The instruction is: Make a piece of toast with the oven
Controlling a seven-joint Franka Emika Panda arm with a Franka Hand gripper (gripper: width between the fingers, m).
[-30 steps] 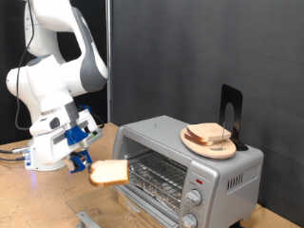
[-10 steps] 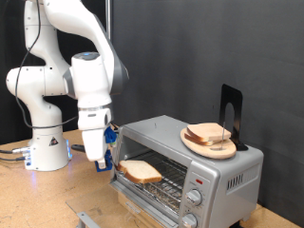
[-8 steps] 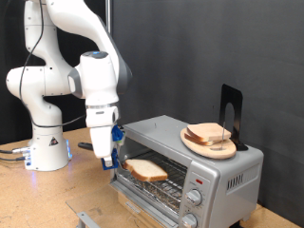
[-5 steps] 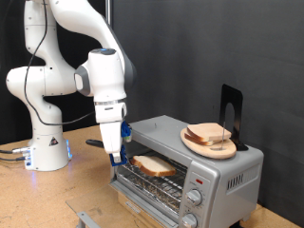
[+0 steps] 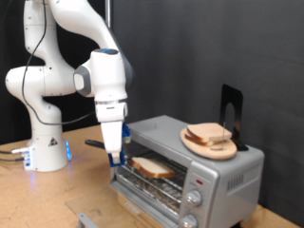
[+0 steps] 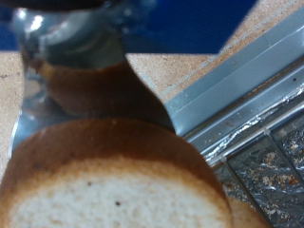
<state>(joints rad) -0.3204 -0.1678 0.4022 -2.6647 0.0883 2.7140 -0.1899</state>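
Observation:
The piece of toast (image 5: 152,168), pale with a brown crust, lies flat inside the open mouth of the silver oven (image 5: 220,169), over its wire rack. My gripper (image 5: 116,157) points down at the oven's end on the exterior view's left, shut on the handle of a spatula that carries the slice. In the wrist view the toast (image 6: 104,185) fills the lower part of the picture, right under the spatula's metal neck (image 6: 68,46). The oven's open door and rack (image 6: 252,104) show beside it.
A round wooden board (image 5: 209,144) with two more slices of bread (image 5: 209,133) sits on the oven's roof, with a black stand (image 5: 231,114) behind it. Round knobs (image 5: 196,197) are on the oven's front. The arm's white base (image 5: 43,142) stands at the exterior view's left.
The arm swung from the exterior view's left to the oven, carrying the toast into the open front and over the rack. In the last half second it hardly moved.

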